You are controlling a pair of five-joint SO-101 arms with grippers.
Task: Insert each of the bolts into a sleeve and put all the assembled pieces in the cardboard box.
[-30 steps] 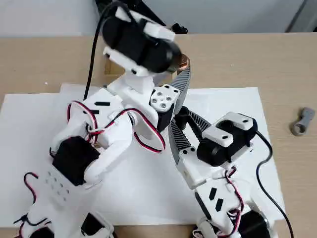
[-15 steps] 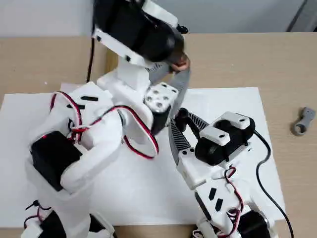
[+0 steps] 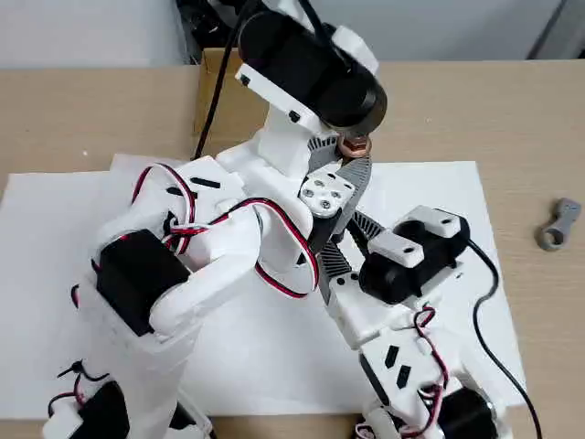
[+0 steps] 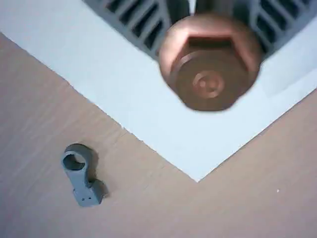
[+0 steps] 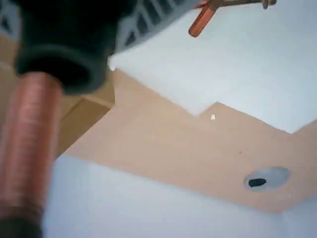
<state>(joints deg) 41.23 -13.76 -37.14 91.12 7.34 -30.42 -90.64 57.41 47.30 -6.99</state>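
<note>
we see bright, even light | soft shadows on flat white paper sheet (image 3: 439, 192) | dull sheen on copper-coloured hexagonal bolt (image 4: 208, 69)

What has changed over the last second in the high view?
The left gripper, shut on the copper bolt, swung right and nearer to the right gripper, which holds the black sleeve; the bolt's thread is at the sleeve's mouth. The right arm, the white paper and the grey part stayed in place.

The copper bolt (image 4: 208, 64), with a hexagonal head, is held off the bench between the left fingers (image 4: 133, 20). Its threaded shaft meets the open mouth of the black sleeve (image 5: 64, 44). The brown cardboard box (image 3: 212, 96) stands at the bench's far edge, partly hidden.
</note>
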